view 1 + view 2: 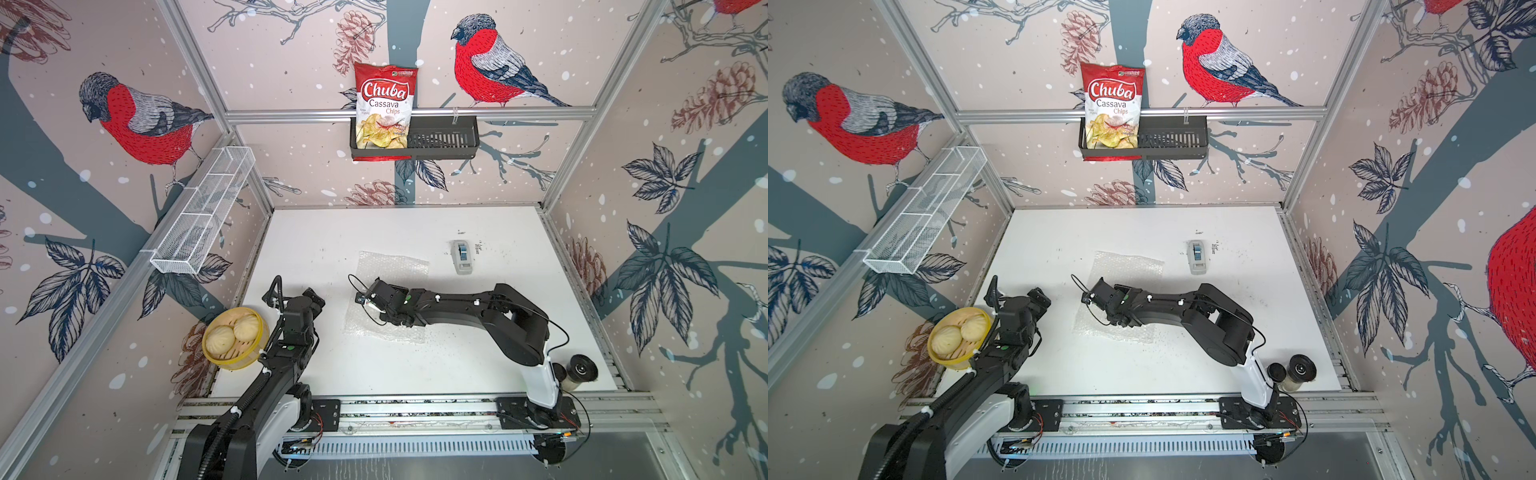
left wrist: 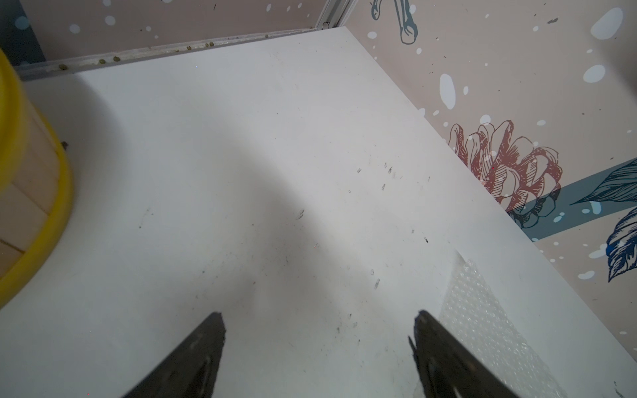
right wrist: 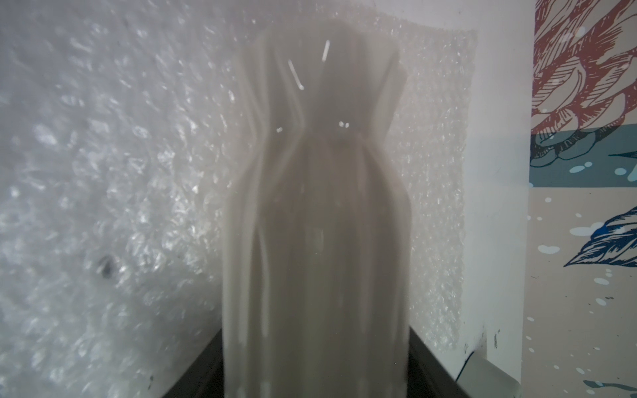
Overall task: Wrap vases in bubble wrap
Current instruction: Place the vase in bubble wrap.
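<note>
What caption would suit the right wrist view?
Right gripper holding a pale ribbed vase, the bubble wrap spread out behind it.

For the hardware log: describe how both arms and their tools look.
Both the left arm and right arm are matt black, boxy jointed links with a white base segment, thin black cables tied on with white zip ties, and a small green dot near the wrist. The left tool has two flat black tapering fingers; the right tool is likewise black.
</note>
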Robot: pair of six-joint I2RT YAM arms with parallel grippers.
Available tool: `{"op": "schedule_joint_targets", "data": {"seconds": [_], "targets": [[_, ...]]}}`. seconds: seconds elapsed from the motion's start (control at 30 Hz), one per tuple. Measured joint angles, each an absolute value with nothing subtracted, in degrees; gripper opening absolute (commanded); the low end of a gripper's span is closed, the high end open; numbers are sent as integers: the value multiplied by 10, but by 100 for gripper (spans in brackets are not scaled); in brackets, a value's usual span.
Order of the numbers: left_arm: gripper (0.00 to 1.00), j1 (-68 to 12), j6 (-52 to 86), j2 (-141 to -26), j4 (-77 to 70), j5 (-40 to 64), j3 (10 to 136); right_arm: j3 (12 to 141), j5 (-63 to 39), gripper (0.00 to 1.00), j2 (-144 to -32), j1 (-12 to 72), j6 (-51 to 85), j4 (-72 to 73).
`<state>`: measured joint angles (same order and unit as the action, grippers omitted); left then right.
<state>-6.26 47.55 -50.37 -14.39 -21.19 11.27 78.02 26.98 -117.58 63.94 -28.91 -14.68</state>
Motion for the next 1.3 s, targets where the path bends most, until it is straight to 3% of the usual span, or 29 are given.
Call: {"op": "schedule_joint_targets", "data": {"seconds": [0.13,0.57,1.0,1.3], "targets": [[86,-63,475,-504,-146,-212,112,779,270,54,-1176,637,-298,-143],[86,-63,475,-500,-149,-212,110,774,273,81,-1169,637,-296,-138],[86,-63,475,-500,-153,-212,109,780,270,83,-1130,638,-269,-143],[86,-63,475,-499,-153,-212,109,783,236,79,-1098,636,-220,-159]]}}
